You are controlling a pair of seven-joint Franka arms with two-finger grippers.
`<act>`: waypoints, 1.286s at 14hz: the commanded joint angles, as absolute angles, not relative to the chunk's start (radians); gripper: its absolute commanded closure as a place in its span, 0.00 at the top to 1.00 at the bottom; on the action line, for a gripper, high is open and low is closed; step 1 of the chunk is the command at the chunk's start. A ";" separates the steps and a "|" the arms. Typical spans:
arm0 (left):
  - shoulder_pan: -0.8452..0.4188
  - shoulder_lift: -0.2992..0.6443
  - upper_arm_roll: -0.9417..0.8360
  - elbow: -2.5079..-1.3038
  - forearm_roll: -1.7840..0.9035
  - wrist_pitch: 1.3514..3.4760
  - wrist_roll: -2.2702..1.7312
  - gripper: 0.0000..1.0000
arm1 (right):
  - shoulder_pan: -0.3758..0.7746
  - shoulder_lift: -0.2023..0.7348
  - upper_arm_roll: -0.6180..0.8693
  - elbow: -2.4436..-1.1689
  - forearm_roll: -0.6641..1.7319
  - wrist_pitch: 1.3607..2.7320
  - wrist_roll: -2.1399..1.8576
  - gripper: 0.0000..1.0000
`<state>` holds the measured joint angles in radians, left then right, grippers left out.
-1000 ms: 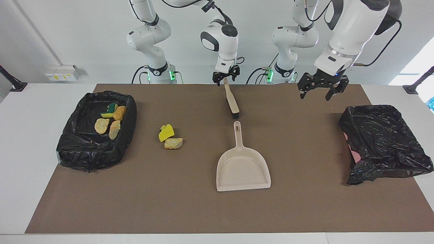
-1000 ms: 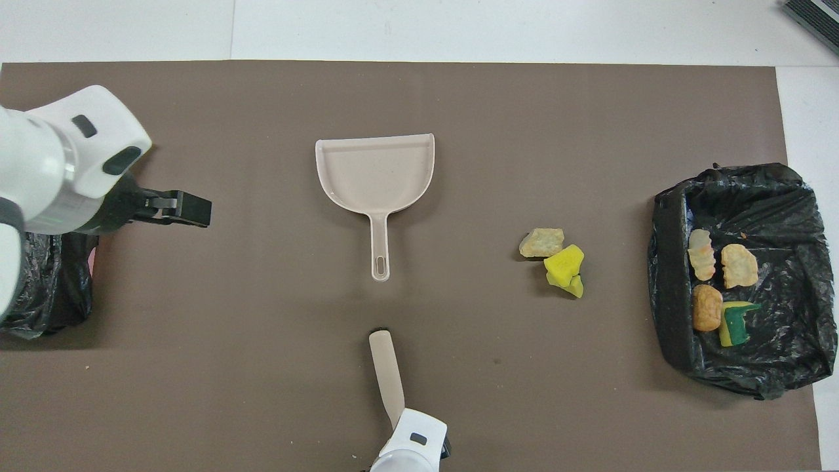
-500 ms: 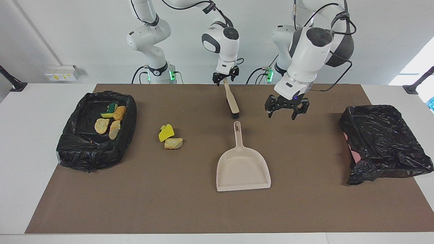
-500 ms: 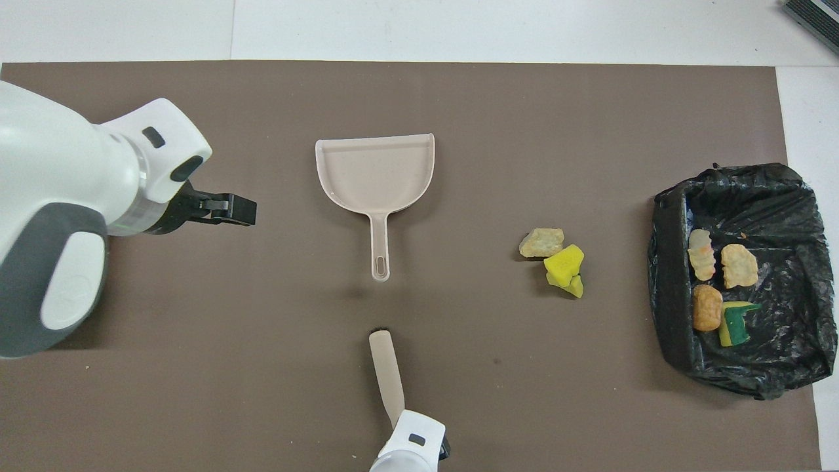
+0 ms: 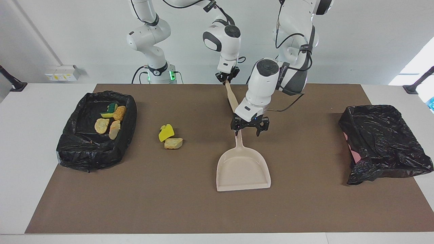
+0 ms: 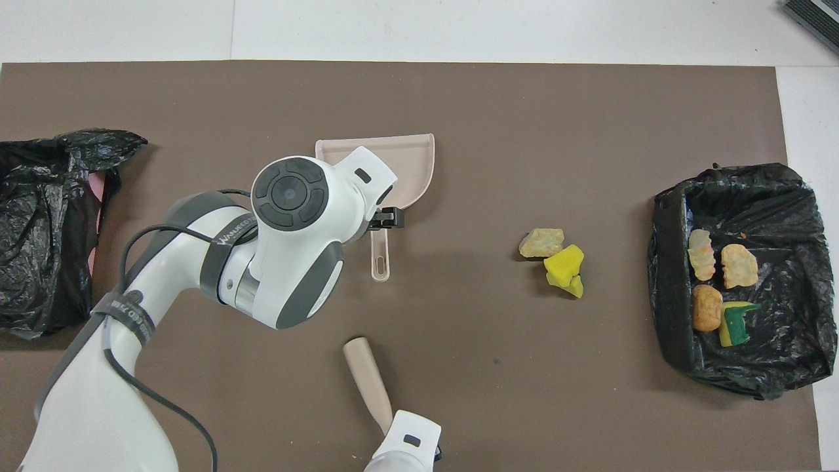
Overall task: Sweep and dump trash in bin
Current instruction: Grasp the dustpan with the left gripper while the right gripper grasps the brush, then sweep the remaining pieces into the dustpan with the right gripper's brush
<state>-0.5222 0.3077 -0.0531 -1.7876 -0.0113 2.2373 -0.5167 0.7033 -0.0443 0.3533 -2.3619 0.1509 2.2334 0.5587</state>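
Two pieces of trash lie together on the brown mat: a yellow sponge piece (image 5: 166, 133) (image 6: 564, 267) and a tan bread lump (image 5: 173, 143) (image 6: 541, 242). The beige dustpan (image 5: 243, 169) (image 6: 413, 164) lies mid-table, handle toward the robots. My left gripper (image 5: 250, 128) (image 6: 385, 221) is open just above the dustpan's handle. My right gripper (image 5: 226, 77) (image 6: 395, 426) is shut on the handle of a beige brush (image 5: 230, 95) (image 6: 367, 380). The brush slants down toward the mat and the left hand hides its bristle end. The black-lined bin (image 5: 71, 149) (image 6: 668, 314) holds several scraps.
The bin stands at the right arm's end of the table. A second black bag (image 5: 383, 142) (image 6: 39, 229) over something pink lies at the left arm's end. The loose trash lies between the dustpan and the bin.
My left arm has swung from the bag at its end to the middle and come down over the dustpan's handle. The brush's head has swung slightly toward the left arm's end.
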 commanded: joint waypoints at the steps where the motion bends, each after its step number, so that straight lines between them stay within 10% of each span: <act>1: -0.546 0.330 -0.037 -1.786 0.014 2.264 -0.538 1.00 | 0.690 -0.052 0.351 -2.353 0.163 2.206 0.548 0.00; 3: -0.555 0.343 -0.037 -1.793 0.014 2.264 -0.540 1.00 | 0.687 -0.066 0.345 -2.349 0.155 2.174 0.543 0.00; 7: -0.568 0.348 -0.038 -1.802 0.003 2.263 -0.563 0.64 | 0.626 -0.185 0.345 -2.344 0.121 2.013 0.529 0.00; 10: -0.569 0.336 -0.040 -1.835 0.003 2.264 -0.561 0.64 | 0.530 -0.271 0.345 -2.355 0.092 1.887 0.496 0.00; 14: -0.568 0.334 -0.038 -1.835 0.002 2.252 -0.554 0.00 | 0.327 -0.319 0.347 -2.353 0.052 1.812 0.489 0.00; 18: -0.551 0.333 -0.031 -1.813 0.014 2.243 -0.535 0.00 | 0.151 -0.291 0.347 -2.352 -0.141 1.838 0.485 0.00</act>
